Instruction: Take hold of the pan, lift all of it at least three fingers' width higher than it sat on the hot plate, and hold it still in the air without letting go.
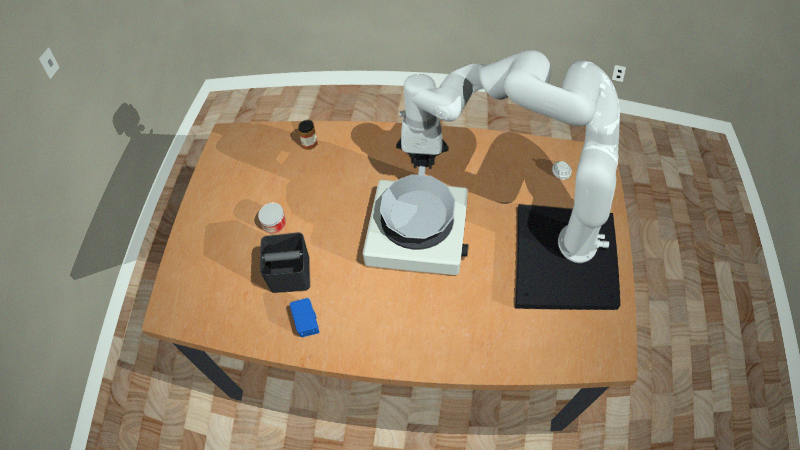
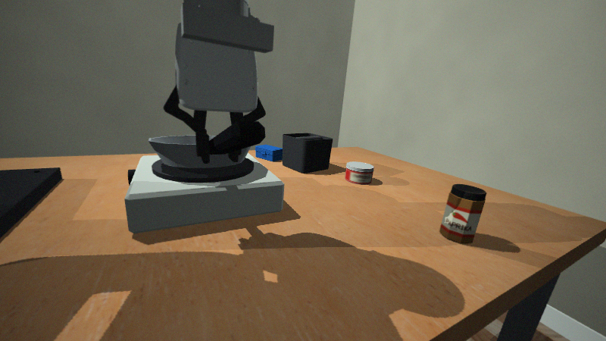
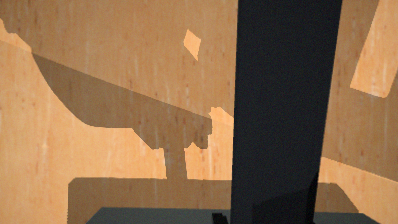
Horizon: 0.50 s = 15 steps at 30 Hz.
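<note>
The grey pan point(image 1: 416, 209) is over the black burner disc point(image 2: 203, 170) of the white hot plate point(image 1: 415, 240). Its bowl point(image 2: 182, 149) stays close over the disc, and I cannot tell whether they touch. My gripper point(image 1: 423, 162) is at the far side of the hot plate, pointing down, and is shut on the pan's dark handle point(image 2: 230, 137). In the wrist view the handle point(image 3: 282, 110) fills the frame as a dark upright bar, with the hot plate's edge point(image 3: 200, 216) at the bottom. The fingertips are hidden there.
A paprika jar point(image 1: 306, 134) stands at the back left. A red can point(image 1: 271, 217), an open black box point(image 1: 285, 261) and a blue box point(image 1: 303, 316) lie left of the hot plate. The arm's black base plate point(image 1: 566, 257) is to the right, with a small white round object point(image 1: 561, 169) behind it.
</note>
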### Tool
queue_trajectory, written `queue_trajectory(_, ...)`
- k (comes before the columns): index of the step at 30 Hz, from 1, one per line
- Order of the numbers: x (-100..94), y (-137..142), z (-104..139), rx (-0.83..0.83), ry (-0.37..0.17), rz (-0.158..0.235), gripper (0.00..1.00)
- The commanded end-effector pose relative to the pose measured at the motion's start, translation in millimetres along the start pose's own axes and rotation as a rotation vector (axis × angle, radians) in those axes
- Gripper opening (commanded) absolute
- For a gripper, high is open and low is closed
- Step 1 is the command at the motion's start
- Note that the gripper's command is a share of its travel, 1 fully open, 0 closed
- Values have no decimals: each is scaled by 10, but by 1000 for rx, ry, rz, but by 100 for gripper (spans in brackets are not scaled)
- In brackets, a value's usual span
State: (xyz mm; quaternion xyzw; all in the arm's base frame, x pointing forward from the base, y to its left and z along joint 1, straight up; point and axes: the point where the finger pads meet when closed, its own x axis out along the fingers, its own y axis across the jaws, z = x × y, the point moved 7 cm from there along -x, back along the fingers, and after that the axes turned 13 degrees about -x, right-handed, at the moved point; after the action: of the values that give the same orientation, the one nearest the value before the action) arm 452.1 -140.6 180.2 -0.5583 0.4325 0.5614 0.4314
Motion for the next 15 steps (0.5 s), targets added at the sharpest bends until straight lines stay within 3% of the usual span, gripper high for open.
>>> queue_trajectory(1,-58,-9,-6,0,3,-4,0)
queue_trajectory(15,-201,1,0,0,3,-5,0)
